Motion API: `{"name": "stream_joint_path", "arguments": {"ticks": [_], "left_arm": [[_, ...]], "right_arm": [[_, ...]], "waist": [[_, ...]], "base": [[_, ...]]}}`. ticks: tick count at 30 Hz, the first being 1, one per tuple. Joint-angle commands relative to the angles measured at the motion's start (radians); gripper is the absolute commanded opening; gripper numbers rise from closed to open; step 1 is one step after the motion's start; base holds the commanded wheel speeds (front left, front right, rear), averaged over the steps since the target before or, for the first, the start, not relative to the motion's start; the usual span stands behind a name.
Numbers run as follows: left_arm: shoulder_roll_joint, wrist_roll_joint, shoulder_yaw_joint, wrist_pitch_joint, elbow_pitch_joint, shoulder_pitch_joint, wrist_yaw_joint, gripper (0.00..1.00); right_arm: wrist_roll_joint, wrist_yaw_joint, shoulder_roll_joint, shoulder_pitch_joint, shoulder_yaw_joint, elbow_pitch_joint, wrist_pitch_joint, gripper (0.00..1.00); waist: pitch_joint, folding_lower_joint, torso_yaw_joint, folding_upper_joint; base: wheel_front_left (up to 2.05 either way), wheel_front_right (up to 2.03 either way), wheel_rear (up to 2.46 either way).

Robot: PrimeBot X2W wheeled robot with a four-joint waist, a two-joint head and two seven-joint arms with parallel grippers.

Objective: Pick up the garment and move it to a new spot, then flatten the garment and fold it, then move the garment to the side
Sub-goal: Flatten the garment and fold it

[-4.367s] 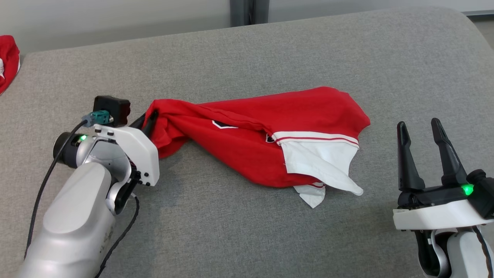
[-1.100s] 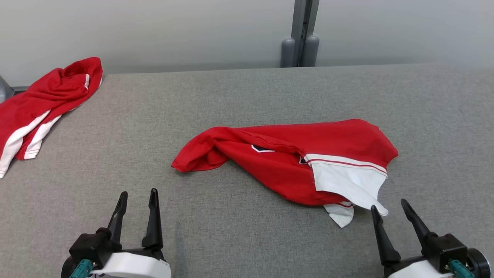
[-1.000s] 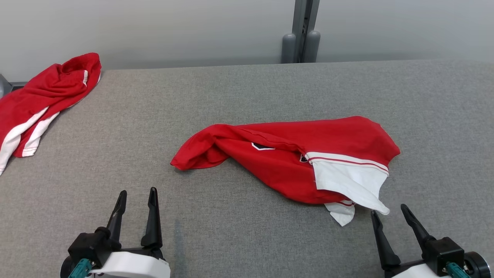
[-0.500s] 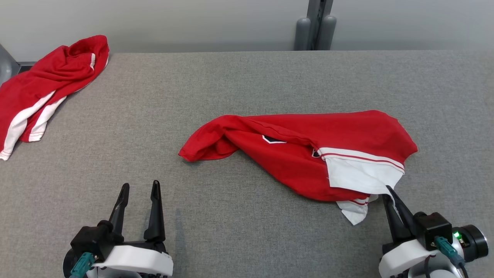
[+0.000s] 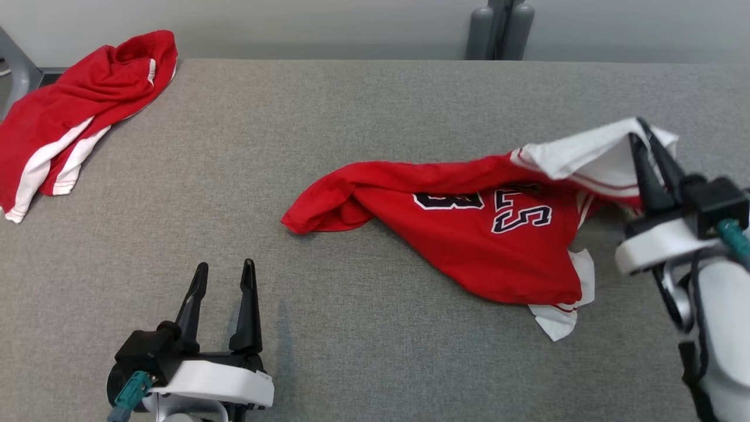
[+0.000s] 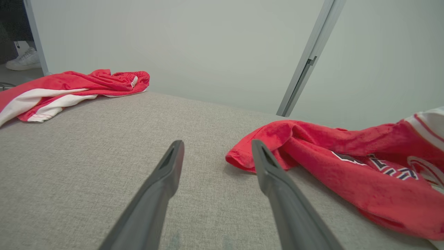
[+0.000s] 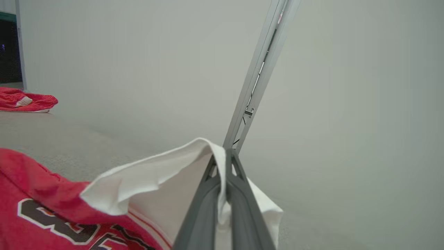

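Note:
A red jersey (image 5: 469,234) with white trim and dark numbers lies crumpled across the middle of the grey table (image 5: 328,123). My right gripper (image 5: 640,130) is shut on its white edge (image 7: 173,166) and holds that end lifted above the surface at the right. The rest of the jersey (image 6: 347,163) still rests on the table, its red end pointing left. My left gripper (image 5: 224,271) stands open at the lower left, short of the jersey's left tip, with nothing between its fingers (image 6: 166,173).
A second red and white garment (image 5: 76,105) is heaped at the table's far left corner. A grey post (image 5: 498,29) stands behind the far edge against a pale wall. A shoe (image 6: 20,59) shows on the floor beyond the left end.
My right gripper closed on the jersey's white edge and raised it up and back, turning the cloth so its numbers show. The left gripper opened; the camera shifted slightly.

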Motion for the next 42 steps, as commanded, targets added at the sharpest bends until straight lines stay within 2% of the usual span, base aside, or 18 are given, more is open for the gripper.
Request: {"name": "stream_joint_path", "arguments": {"ticks": [1, 8, 10, 18, 19, 20, 21, 28, 35, 42], "left_arm": [[0.003, -0.004, -0.002, -0.002, -0.004, -0.018, 0.003, 1.0], [0.003, -0.017, -0.042, -0.002, -0.009, -0.043, 0.005, 1.0], [0.003, -0.023, -0.065, -0.002, -0.006, -0.059, 0.003, 1.0], [0.003, -0.037, -0.115, -0.002, 0.006, -0.094, 0.002, 1.0], [0.003, -0.04, -0.119, -0.002, 0.007, -0.097, 0.003, 1.0], [0.003, -0.042, -0.123, -0.002, 0.008, -0.098, 0.003, 1.0], [0.003, -0.044, -0.126, -0.002, 0.009, -0.099, 0.004, 1.0], [0.003, -0.029, -0.119, -0.002, 0.004, -0.092, 0.015, 1.0], [0.003, -0.011, -0.097, -0.002, 0.001, -0.077, 0.01, 1.0], [0.004, 0.012, -0.068, -0.002, 0.002, -0.054, 0.008, 1.0]], "right_arm": [[-0.003, 0.0, -0.014, -0.024, -0.001, 0.011, -0.002, 0.0], [-0.002, 0.0, -0.112, -0.324, 0.065, 0.204, 0.043, 0.0], [-0.002, 0.0, -0.163, -0.45, 0.099, 0.314, 0.064, 0.0], [-0.022, 0.0, -0.242, -0.676, 0.145, 0.571, 0.111, 0.0], [-0.021, 0.0, -0.242, -0.689, 0.151, 0.6, 0.112, 0.42], [-0.019, 0.0, -0.241, -0.703, 0.152, 0.626, 0.109, 0.77], [-0.021, 0.0, -0.239, -0.714, 0.152, 0.646, 0.102, 1.0], [-0.049, 0.0, -0.21, -0.747, 0.15, 0.718, 0.028, 1.0], [0.007, 0.0, -0.148, -0.693, 0.133, 0.675, -0.005, 1.0], [0.148, 0.0, -0.098, -0.477, 0.156, 0.466, -0.005, 1.0]], "waist": [[0.01, 0.0, 0.01, 0.0], [0.064, 0.0, 0.062, 0.0], [0.091, 0.0, 0.094, 0.0], [0.147, 0.0, 0.174, 0.0], [0.151, 0.0, 0.18, 0.0], [0.155, 0.0, 0.186, 0.0], [0.157, 0.0, 0.189, 0.0], [0.154, 0.0, 0.172, 0.0], [0.121, 0.0, 0.108, 0.0], [0.067, 0.0, 0.028, 0.0]], "base": [[0.0, 0.0, 0.0], [0.0, 0.0, 0.0], [0.0, 0.0, 0.0], [0.0, 0.0, 0.0], [0.0, 0.0, 0.0], [0.0, 0.0, 0.0], [0.0, 0.0, 0.0], [0.0, 0.0, 0.0], [0.0, 0.0, 0.0], [0.0, 0.0, 0.0]]}}
